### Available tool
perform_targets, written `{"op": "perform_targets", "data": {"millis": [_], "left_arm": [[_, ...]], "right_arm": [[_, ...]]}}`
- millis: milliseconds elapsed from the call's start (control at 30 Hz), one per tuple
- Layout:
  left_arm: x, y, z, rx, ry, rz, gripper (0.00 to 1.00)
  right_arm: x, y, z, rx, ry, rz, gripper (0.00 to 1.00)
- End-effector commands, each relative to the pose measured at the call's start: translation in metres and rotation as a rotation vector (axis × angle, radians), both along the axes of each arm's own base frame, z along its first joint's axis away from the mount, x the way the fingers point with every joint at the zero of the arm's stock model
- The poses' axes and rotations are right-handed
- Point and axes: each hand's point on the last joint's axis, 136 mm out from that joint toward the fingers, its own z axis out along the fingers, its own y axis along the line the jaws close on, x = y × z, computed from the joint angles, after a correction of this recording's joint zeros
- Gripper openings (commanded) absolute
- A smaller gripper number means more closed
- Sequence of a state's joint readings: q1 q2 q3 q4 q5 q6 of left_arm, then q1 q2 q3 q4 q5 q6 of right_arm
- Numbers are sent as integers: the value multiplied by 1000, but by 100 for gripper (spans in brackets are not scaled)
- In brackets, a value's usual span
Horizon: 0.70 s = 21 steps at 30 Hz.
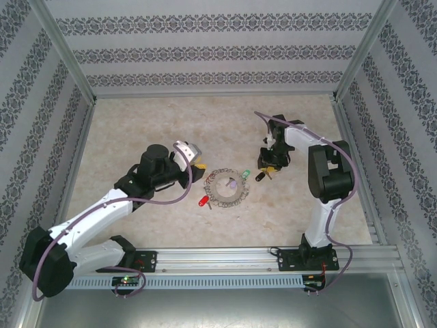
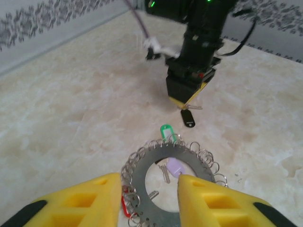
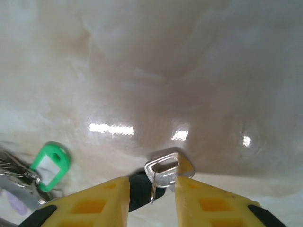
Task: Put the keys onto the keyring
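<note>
The keyring [image 1: 227, 198], a flat grey ring fringed with wire loops, lies on the table between the arms. In the left wrist view the keyring [image 2: 142, 176] lies ahead of my left gripper [image 2: 149, 179], whose yellow fingers stand apart high above the table, holding nothing. A red key [image 1: 203, 201] lies at the ring's left rim; in the left wrist view this red key [image 2: 124, 206] is half hidden by the left finger. My right gripper [image 3: 151, 182] is open, and a silver key [image 3: 164, 171] with a black tag [image 3: 138, 189] lies on the table between its fingers.
A green tag [image 1: 244, 174] and a purple tag [image 1: 232, 182] sit at the ring, the purple one in its hole. The right gripper [image 1: 268, 167] stands just right of the ring, the left gripper [image 1: 199, 169] just left. Patterned walls enclose the table.
</note>
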<state>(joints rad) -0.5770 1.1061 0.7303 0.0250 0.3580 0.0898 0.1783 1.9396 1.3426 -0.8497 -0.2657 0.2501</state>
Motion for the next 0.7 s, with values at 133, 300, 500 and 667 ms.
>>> {"op": "perform_targets", "data": {"millis": [133,300,500,667], "left_arm": [[20,-18,-59,-37,358,131,36],[35,-32,-89,-55,511,187,41],[44,-42,-120,-34,633,197,45],[49,-55,-129,-34,674,141,44]], "right_arm": [[6,1,62,20,-169,-5,47],[-17,72,48,243,-112,71,37],[-48,89,26,257,-153,92,37],[-79,87,12,244,-173,96,38]]}}
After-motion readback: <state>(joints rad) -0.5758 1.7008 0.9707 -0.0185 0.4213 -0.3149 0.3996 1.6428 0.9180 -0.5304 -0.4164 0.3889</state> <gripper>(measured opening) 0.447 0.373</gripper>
